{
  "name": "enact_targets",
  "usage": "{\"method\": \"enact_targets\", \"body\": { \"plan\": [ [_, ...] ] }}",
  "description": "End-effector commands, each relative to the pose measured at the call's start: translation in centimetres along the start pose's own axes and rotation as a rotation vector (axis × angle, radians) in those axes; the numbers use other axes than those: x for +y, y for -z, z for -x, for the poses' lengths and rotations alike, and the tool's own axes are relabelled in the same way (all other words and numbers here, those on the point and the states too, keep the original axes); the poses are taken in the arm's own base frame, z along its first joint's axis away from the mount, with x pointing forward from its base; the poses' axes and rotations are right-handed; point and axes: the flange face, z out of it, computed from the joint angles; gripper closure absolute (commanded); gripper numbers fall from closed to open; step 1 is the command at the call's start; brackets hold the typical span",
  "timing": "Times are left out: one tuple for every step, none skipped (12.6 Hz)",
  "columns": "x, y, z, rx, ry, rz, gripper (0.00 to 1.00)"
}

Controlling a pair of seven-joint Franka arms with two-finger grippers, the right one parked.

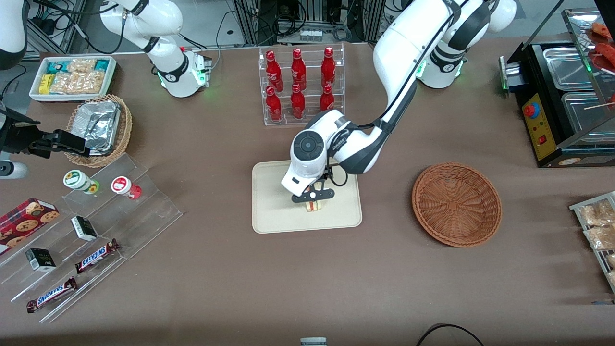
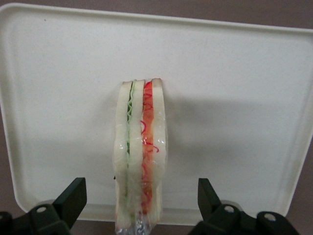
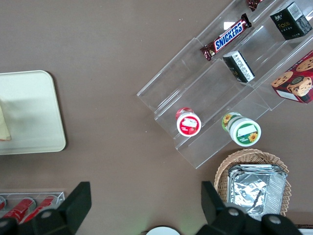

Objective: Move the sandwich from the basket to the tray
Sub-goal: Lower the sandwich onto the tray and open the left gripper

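Note:
The sandwich (image 1: 314, 207) (image 2: 140, 156), a wrapped white wedge with red and green filling, stands on its edge on the cream tray (image 1: 274, 202) (image 2: 234, 88) (image 3: 29, 112). My left gripper (image 1: 313, 198) (image 2: 141, 203) hangs just above it, open, with one black finger (image 2: 73, 196) on each side of the sandwich and a clear gap between each finger and the bread. The reddish-brown wicker basket (image 1: 456, 204) sits beside the tray toward the working arm's end of the table, with nothing in it.
A clear rack of red bottles (image 1: 300, 84) stands just farther from the front camera than the tray. Toward the parked arm's end are acrylic steps with snacks (image 1: 91, 226), a tan basket holding a foil container (image 1: 98, 127) and a white snack bin (image 1: 72, 77). A black food warmer (image 1: 562, 96) stands at the working arm's end.

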Motion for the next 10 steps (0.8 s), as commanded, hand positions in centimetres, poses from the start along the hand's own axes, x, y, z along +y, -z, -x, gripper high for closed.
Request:
{"method": "enact_targets", "body": {
  "plan": [
    [0.2,5.4,0.1,0.019,0.008,-0.006,0.0],
    [0.2,6.8,0.0,0.017,0.008,-0.004,0.0],
    [0.2,8.7,0.1,0.021,0.004,-0.002,0.0],
    [0.0,9.8,0.2,0.019,0.003,-0.008,0.0],
    [-0.5,10.9,0.0,0.027,0.008,-0.005,0.0],
    [-1.2,12.4,-0.5,0.045,-0.008,-0.002,0.0],
    [-1.8,13.0,-0.6,0.043,-0.042,-0.015,0.0],
    [-2.6,14.1,-1.1,0.053,-0.08,-0.023,0.0],
    [-3.9,15.1,-2.0,0.065,-0.1,-0.035,0.0],
    [-5.0,15.8,-2.7,0.064,-0.126,-0.051,0.0]
  ]
}}
